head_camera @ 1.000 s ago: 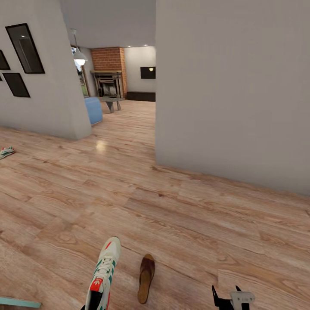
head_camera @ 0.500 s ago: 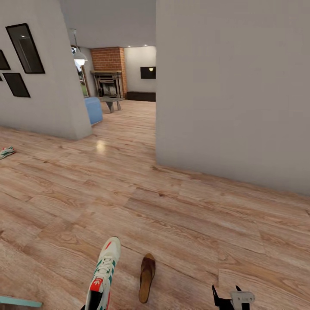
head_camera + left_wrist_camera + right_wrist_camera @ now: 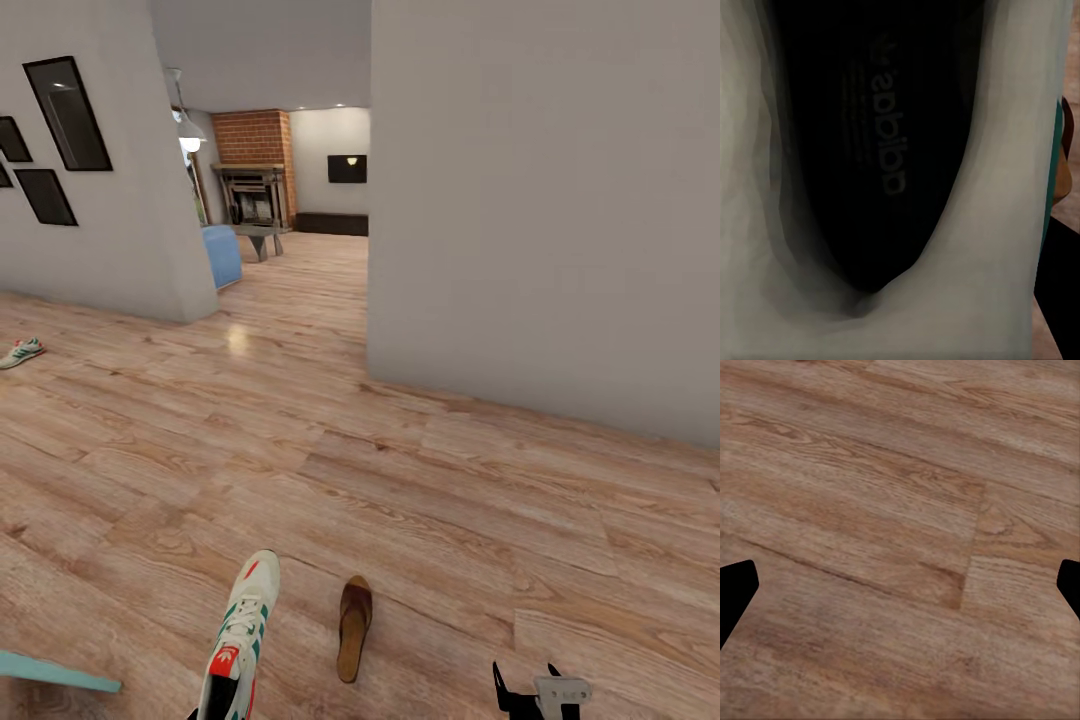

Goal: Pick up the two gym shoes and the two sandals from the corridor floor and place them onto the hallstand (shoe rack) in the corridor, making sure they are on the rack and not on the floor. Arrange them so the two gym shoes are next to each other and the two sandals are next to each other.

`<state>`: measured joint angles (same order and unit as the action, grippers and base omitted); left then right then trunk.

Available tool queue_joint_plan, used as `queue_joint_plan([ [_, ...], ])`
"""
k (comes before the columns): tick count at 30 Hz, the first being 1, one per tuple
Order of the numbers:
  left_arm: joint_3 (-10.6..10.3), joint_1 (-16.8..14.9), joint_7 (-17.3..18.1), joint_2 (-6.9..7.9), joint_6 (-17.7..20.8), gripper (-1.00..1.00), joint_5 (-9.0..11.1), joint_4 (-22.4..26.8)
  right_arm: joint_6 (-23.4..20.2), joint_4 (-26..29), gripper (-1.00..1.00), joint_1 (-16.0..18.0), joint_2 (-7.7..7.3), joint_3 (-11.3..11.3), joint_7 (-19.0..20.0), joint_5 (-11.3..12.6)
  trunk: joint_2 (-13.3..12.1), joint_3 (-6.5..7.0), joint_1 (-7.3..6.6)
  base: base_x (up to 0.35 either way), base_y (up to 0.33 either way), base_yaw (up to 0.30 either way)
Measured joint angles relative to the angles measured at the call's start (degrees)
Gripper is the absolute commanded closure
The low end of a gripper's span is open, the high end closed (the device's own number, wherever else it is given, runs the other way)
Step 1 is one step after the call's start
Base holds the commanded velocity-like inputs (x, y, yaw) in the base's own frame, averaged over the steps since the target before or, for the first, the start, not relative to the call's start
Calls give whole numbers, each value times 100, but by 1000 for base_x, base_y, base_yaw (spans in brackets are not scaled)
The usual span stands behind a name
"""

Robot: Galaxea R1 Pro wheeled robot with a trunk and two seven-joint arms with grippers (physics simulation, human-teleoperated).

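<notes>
the gym shoe [image 3: 240, 640] sits at the lower edge of the head view, toe pointing away, white with green side stripes and a red-orange tongue tab; the left wrist view looks straight into its dark insole [image 3: 877, 150], so the left claw appears to be carrying it, though whether the fingers are clenched on it i cannot tell. against a second ago the whole picture has slid — the brown sandal [image 3: 353, 628] now lies a little further right and up on the wood-plank floor [image 3: 480, 500], and the second gym shoe [image 3: 22, 352], far off by the left wall, has shifted right too. that reads as the camera moving, not the shoes. the right gripper [image 3: 528, 695] hangs spread and empty over bare planks. only a teal edge of the rack is in sight yet.
</notes>
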<state>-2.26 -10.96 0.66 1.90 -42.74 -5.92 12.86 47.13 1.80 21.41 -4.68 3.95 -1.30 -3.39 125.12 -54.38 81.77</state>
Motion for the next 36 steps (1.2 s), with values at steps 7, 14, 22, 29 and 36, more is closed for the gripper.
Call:
queue_joint_plan([
  [7,-3,0,-1,0,-1,100,0,1,-3,1,-100,0,3,0,1,0,0,0,0,-3,161,0],
  [14,0,0,0,0,0,100,2,0,0,0,-100,0,2,0,4,3,0,0,0,0,113,0],
  [22,-1,0,-1,0,-1,100,2,1,-3,0,-100,0,3,0,2,0,0,0,0,0,164,-1],
  [29,0,-1,-1,0,-1,100,1,-1,-2,2,-100,-1,-2,0,8,3,0,0,0,0,184,-162],
  [36,-1,0,-1,0,-1,100,0,0,-2,1,-100,0,2,0,9,2,0,0,0,0,128,-111],
])
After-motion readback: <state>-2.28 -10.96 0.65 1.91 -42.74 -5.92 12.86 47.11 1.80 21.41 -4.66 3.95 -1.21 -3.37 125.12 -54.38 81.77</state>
